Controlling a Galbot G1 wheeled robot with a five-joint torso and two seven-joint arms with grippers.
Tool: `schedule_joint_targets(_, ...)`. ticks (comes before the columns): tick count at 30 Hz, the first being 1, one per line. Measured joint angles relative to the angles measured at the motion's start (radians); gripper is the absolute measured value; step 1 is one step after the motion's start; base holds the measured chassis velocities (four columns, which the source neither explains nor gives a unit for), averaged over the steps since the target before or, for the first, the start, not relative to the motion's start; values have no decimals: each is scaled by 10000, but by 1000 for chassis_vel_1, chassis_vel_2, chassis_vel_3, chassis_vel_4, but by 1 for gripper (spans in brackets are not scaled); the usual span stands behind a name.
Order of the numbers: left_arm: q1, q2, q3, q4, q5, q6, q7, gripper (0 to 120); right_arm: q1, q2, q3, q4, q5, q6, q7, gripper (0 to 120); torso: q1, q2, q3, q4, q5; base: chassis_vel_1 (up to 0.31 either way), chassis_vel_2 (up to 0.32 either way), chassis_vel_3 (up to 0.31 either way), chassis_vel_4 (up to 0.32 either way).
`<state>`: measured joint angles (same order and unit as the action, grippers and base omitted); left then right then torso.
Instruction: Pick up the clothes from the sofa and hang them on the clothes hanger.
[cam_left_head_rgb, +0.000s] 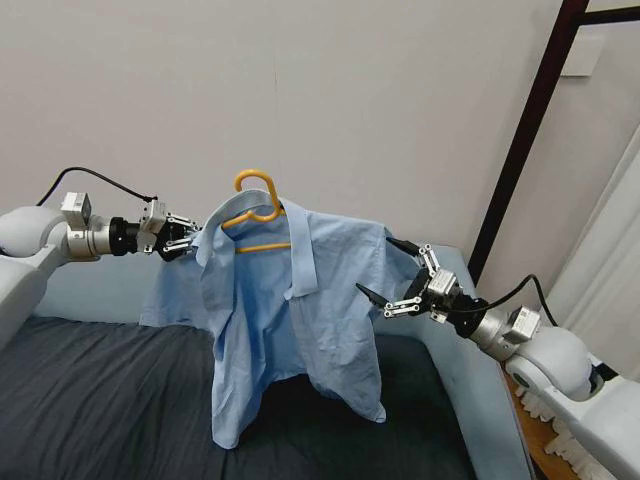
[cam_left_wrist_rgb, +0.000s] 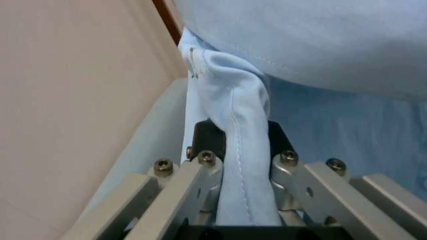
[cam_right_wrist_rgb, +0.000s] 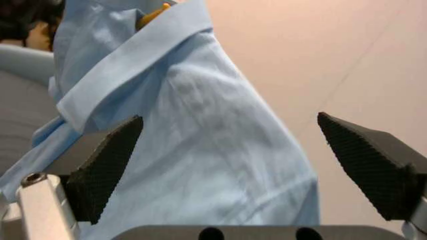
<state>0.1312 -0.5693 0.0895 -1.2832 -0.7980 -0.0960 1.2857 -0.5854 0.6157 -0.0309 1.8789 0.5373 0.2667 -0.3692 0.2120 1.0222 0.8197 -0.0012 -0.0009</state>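
Note:
A light blue shirt (cam_left_head_rgb: 300, 310) hangs in the air on a yellow hanger (cam_left_head_rgb: 256, 212), above the dark sofa. My left gripper (cam_left_head_rgb: 183, 238) is shut on the shirt's left shoulder; the left wrist view shows a fold of blue cloth (cam_left_wrist_rgb: 240, 165) pinched between the fingers. My right gripper (cam_left_head_rgb: 393, 278) stands open just beside the shirt's right shoulder, with nothing in it. In the right wrist view the shirt (cam_right_wrist_rgb: 200, 150) lies ahead between the spread black pads (cam_right_wrist_rgb: 107, 167), and the hanger's yellow tip (cam_right_wrist_rgb: 152, 15) peeks out at the collar.
The sofa (cam_left_head_rgb: 110, 400) has a dark seat and pale blue back and arm (cam_left_head_rgb: 470, 370). A dark brown pole (cam_left_head_rgb: 525, 130) slants up at the right, by a white curtain (cam_left_head_rgb: 610, 250). A plain wall stands behind.

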Motion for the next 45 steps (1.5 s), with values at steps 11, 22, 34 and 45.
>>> schedule_joint_targets(11,376,-717,284,-105,781,-269,48,7,2319,-102,-2022,-1165,1111,-911,-2672,100,0,0,0,-3,3,0,0,0,0)
schedule_joint_targets(22,711,-1067,358,-97,1156,-528,122,7,3456,195,-3030,-2105,1993,-1491,-3686,100,0,2,0,0,1,0,0,0,0)
schedule_joint_targets(34,565,-1488,544,322,1446,-1030,242,7,3787,468,-2971,-2806,1197,-2508,-6041,58,0,1,-1,0,1,0,0,0,0)
schedule_joint_targets(45,362,-1737,714,286,1639,-1291,230,7,3718,263,-2730,-2769,1565,-2857,-6614,18,0,1,-1,-1,1,0,0,0,0)
